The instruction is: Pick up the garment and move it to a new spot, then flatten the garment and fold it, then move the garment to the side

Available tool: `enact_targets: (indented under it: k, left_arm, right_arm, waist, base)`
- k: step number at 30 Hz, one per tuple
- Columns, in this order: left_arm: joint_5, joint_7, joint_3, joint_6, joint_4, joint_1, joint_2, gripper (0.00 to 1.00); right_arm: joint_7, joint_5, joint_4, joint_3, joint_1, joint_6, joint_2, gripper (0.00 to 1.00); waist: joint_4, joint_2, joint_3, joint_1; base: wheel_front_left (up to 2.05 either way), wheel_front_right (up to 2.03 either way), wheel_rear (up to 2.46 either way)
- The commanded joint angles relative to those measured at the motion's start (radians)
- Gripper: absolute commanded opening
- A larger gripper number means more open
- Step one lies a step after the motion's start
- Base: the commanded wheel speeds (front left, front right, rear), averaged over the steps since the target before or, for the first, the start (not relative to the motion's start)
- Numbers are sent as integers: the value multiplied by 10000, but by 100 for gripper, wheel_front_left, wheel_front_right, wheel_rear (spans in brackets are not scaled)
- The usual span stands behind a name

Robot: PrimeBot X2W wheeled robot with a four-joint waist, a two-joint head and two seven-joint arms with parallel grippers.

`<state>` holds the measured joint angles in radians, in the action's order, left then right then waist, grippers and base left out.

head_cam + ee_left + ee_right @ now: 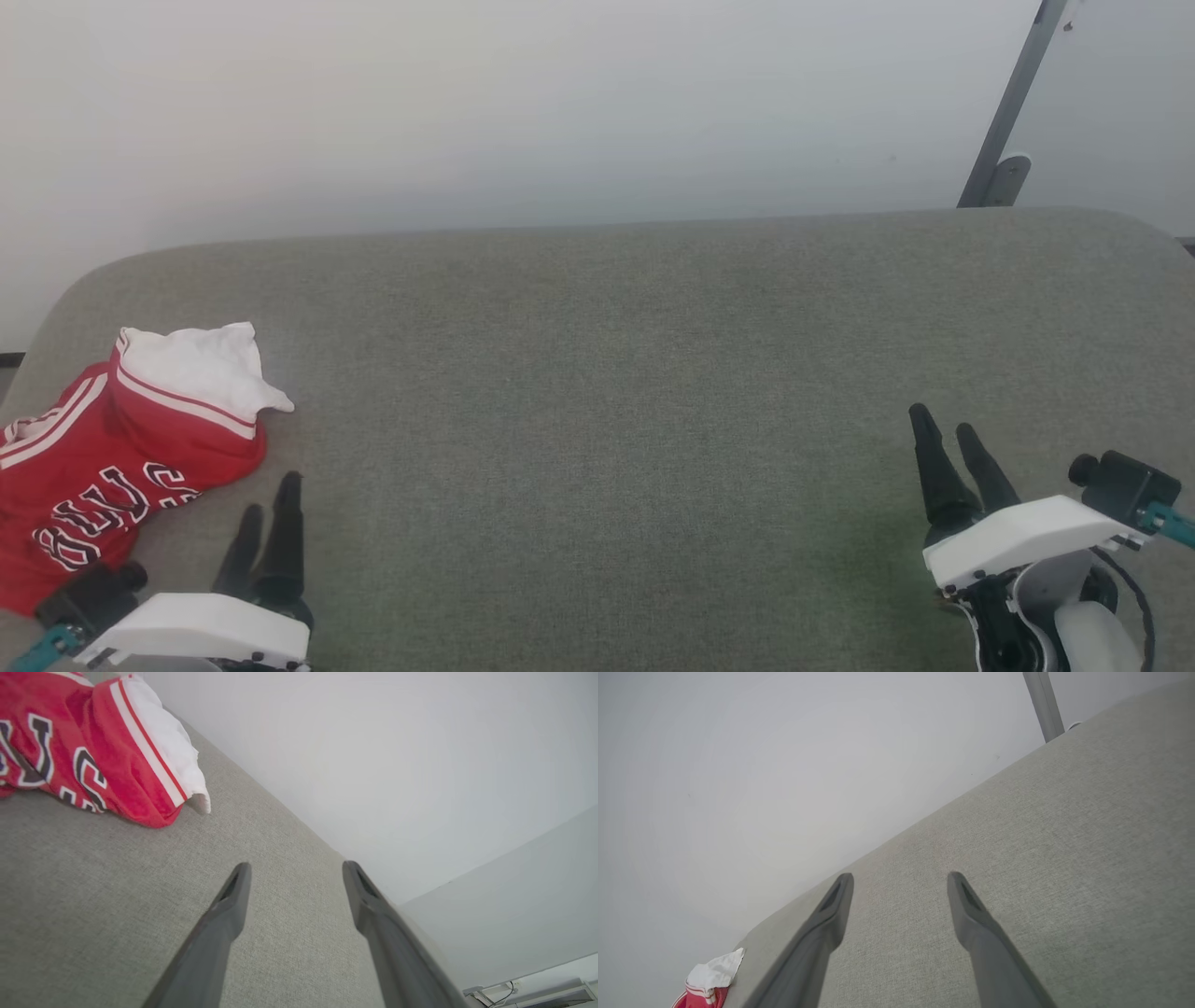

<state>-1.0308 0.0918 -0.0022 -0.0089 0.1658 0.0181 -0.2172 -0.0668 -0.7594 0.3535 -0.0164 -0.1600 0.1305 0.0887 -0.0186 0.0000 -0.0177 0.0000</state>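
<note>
Now | garment (112, 439) bunched just left of left hand (272, 493) | not touching

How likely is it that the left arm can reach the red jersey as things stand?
Probably yes: the left pincer is open, close beside the jersey lying on the grey surface, with nothing between them.

In the head view the red shirt (103, 467) runs off the left edge, and we cannot read all its dark letters because folds hide some. The left hand (272, 493) is cut off at the bottom. The grey pole (1013, 93) runs off the top.
</note>
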Motion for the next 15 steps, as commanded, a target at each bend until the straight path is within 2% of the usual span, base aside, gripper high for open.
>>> enact_targets:
  k: [1, 15]
  left_arm:
    - [386, 128, 88, -39, -178, -16, -139, 100]
    - [2058, 541, 464, -384, -273, 205, -205, 100]
  right_arm:
    - [-127, 380, -85, -31, -264, 2, 57, 100]
    - [-468, 2111, -155, -169, -319, 1, 102, 100]
  waist:
    - [-4, 0, -2, 0]
    - [25, 0, -32, 0]
  base:
    - [0, 0, 0]
    - [0, 0, 0]
